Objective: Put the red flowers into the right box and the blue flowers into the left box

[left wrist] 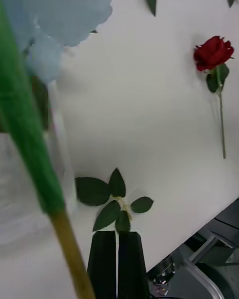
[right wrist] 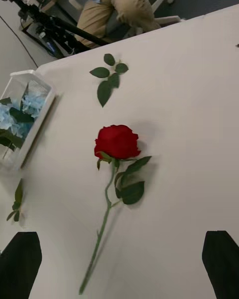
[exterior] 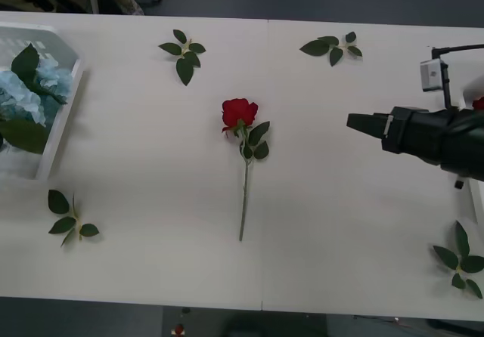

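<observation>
One of the red flowers, a rose (exterior: 240, 113), lies alone mid-table with its stem pointing to the front edge; it also appears in the right wrist view (right wrist: 117, 141) and the left wrist view (left wrist: 213, 53). My right gripper (exterior: 354, 122) hovers to its right, black fingers (right wrist: 20, 261) open and holding nothing. The left box (exterior: 62, 118) at the far left holds the blue flowers (exterior: 30, 88). My left gripper (left wrist: 117, 264) is shut beside that box, with a blue bloom (left wrist: 64, 10) and a green stem (left wrist: 30, 144) close to its camera. A sliver of the right box (exterior: 479, 201) shows at the right edge.
Loose leaf sprigs lie at the back left (exterior: 184, 52), back right (exterior: 333, 47), front left (exterior: 69, 217) and front right (exterior: 461, 261). A seated person and a tripod are beyond the table's far edge. Bare table surrounds the rose.
</observation>
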`<control>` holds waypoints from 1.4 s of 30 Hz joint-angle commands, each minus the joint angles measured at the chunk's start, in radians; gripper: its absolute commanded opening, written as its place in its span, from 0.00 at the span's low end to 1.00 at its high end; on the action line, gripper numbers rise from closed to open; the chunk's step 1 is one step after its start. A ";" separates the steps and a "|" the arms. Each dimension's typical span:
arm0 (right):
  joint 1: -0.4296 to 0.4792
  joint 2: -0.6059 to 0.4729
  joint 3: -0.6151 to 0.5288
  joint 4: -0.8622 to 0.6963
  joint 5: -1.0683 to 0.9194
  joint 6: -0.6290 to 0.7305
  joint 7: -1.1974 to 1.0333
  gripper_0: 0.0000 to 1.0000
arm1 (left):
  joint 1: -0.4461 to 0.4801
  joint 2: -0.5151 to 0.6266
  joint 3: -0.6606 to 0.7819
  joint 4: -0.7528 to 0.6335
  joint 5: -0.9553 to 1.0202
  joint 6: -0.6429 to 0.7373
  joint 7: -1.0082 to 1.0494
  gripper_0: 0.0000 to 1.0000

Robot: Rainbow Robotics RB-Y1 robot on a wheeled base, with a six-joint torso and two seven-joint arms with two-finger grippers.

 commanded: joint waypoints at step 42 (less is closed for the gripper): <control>0.090 0.118 -0.189 -0.034 0.018 0.171 0.236 0.95 | 0.055 0.019 -0.197 0.003 -0.396 -0.437 0.054 1.00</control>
